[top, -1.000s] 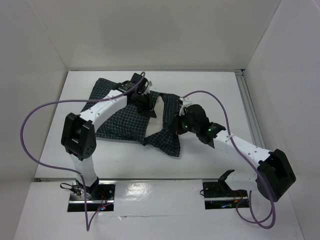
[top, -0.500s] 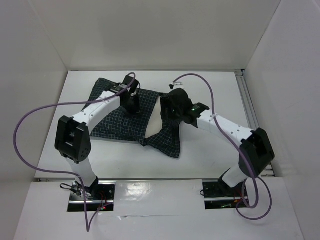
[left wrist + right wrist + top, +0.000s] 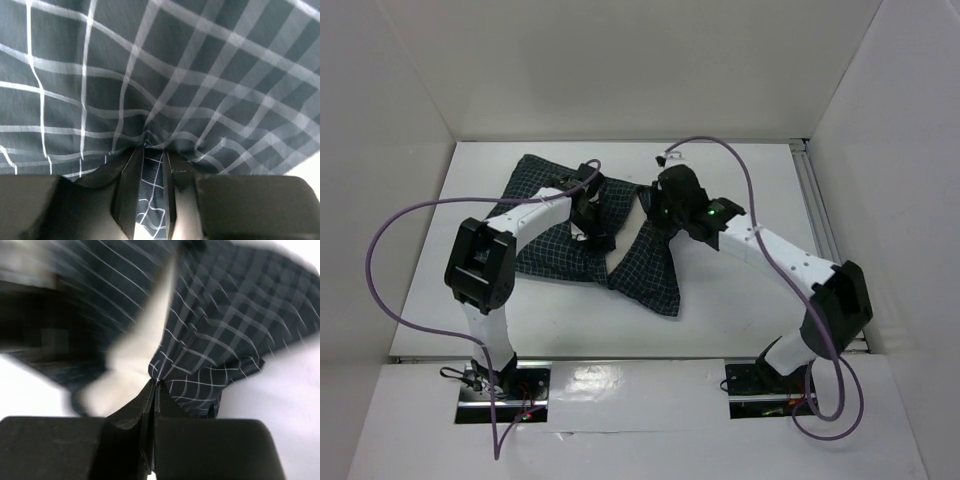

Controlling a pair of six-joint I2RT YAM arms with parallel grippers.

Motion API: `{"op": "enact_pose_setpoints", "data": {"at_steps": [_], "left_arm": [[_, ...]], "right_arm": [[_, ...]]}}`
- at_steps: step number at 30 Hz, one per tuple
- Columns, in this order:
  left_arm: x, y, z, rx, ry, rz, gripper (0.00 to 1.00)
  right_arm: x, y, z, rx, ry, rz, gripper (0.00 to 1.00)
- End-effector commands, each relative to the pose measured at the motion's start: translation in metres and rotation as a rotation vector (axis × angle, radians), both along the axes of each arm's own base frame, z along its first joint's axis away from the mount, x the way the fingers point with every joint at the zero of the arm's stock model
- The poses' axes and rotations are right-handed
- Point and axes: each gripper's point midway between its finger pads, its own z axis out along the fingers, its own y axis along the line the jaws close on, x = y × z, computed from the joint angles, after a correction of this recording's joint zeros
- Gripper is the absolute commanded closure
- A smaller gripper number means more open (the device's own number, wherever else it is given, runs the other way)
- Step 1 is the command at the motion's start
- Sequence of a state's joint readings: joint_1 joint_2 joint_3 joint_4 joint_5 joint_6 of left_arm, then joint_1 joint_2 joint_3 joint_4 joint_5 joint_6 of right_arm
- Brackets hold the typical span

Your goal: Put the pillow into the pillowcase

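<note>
Pillowcase [image 3: 545,252] lies rumpled across the middle of the white table [image 3: 750,300]. The pillow [image 3: 623,248] shows only as a cream wedge in the gap between the case's broad left part and its lower right flap. The left gripper [image 3: 150,162] is partly closed over the left part, with a raised fold of the checked cloth nipped between its fingers [image 3: 127,200]. The right gripper [image 3: 153,387] has its jaws pressed fully together, tips at the case's edge just beside the cream. That view is blurred, so I cannot tell whether any cloth is caught there.
</note>
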State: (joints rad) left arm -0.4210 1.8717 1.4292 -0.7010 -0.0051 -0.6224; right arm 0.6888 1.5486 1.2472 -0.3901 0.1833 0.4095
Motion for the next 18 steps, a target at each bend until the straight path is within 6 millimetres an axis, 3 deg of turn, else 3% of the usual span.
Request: {"op": "enact_pose_setpoints", "data": {"at_steps": [1, 4, 5, 8, 10, 11, 12, 13, 14, 15, 16, 17, 18], "left_arm": [[0.012, -0.018, -0.039, -0.04, 0.027, -0.028, 0.66], [0.015, -0.025, -0.049, -0.067, 0.044, -0.028, 0.69], [0.018, -0.028, -0.048, -0.083, 0.036, -0.023, 0.7], [0.017, -0.036, -0.039, -0.132, 0.025, -0.03, 0.7], [0.018, -0.039, -0.027, -0.154, 0.005, -0.027, 0.7], [0.023, -0.043, -0.009, -0.183, -0.033, -0.036, 0.7], [0.024, -0.046, 0.005, -0.199, -0.041, -0.042, 0.7], [0.028, -0.042, 0.017, -0.206, -0.061, -0.031, 0.7], [0.029, -0.044, 0.03, -0.222, -0.077, -0.037, 0.69], [0.034, -0.045, 0.056, -0.241, -0.133, -0.05, 0.69], [0.032, -0.043, 0.067, -0.235, -0.143, -0.046, 0.69], [0.036, -0.04, 0.081, -0.243, -0.178, -0.047, 0.67], [0.035, -0.039, 0.092, -0.249, -0.192, -0.049, 0.66]], "right_arm": [[-0.019, 0.039, 0.112, 0.255, -0.175, 0.206, 1.0], [-0.029, 0.056, 0.135, 0.385, -0.191, 0.336, 1.0], [-0.03, 0.064, 0.132, 0.399, -0.179, 0.37, 1.0], [-0.017, 0.072, 0.104, 0.406, -0.12, 0.368, 1.0], [0.005, 0.058, 0.058, 0.367, -0.04, 0.29, 1.0], [0.012, 0.052, 0.043, 0.346, -0.018, 0.259, 1.0], [0.022, 0.037, 0.025, 0.284, 0.004, 0.175, 0.94], [0.024, 0.027, 0.01, 0.234, 0.032, 0.126, 0.74], [0.023, 0.01, -0.004, 0.166, 0.067, 0.072, 0.4], [0.023, -0.002, -0.005, 0.133, 0.054, 0.026, 0.31], [0.024, -0.018, -0.008, 0.089, 0.03, -0.036, 0.27], [0.02, -0.029, 0.011, 0.1, -0.016, -0.08, 0.24], [0.019, -0.038, 0.017, 0.092, -0.042, -0.109, 0.29]]}}
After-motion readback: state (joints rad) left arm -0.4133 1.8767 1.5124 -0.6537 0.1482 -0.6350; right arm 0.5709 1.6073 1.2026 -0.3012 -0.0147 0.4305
